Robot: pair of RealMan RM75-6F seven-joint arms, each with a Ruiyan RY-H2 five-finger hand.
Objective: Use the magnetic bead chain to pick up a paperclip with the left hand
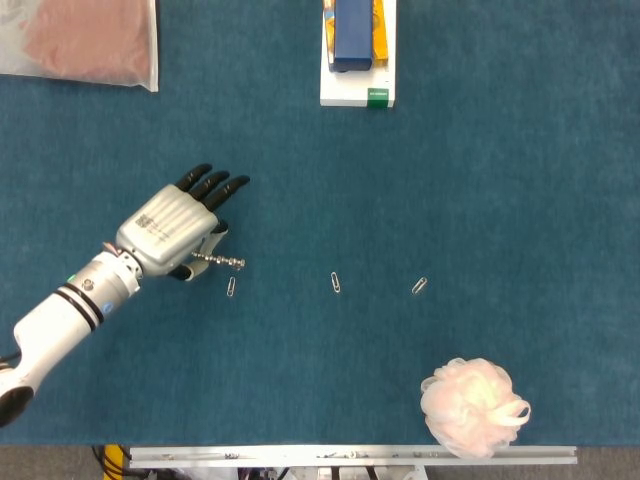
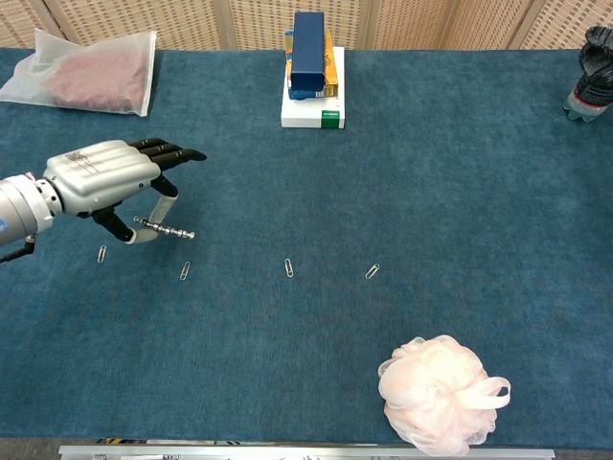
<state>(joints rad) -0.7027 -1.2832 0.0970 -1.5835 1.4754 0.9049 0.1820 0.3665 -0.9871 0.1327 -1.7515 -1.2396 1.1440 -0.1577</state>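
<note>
My left hand [image 1: 172, 227] [image 2: 105, 178] pinches a short metallic bead chain [image 1: 220, 261] [image 2: 168, 229] that sticks out to the right, just above the blue cloth. Its free end hovers a little above a paperclip [image 1: 231, 287] [image 2: 185, 270], without touching it. Other paperclips lie in a row: one at the far left [image 2: 102, 254], one in the middle [image 1: 336, 282] [image 2: 288, 267] and one further right [image 1: 420, 285] [image 2: 372, 271]. My right hand [image 2: 594, 72] is out of view; the dark shape at the far right edge of the chest view is a bottle-like object.
A stack of boxes [image 1: 357, 50] [image 2: 312, 69] stands at the back centre. A clear bag with reddish contents [image 1: 85, 40] [image 2: 86, 72] lies at the back left. A pink bath pouf [image 1: 474, 406] [image 2: 438, 393] sits near the front edge, right of centre.
</note>
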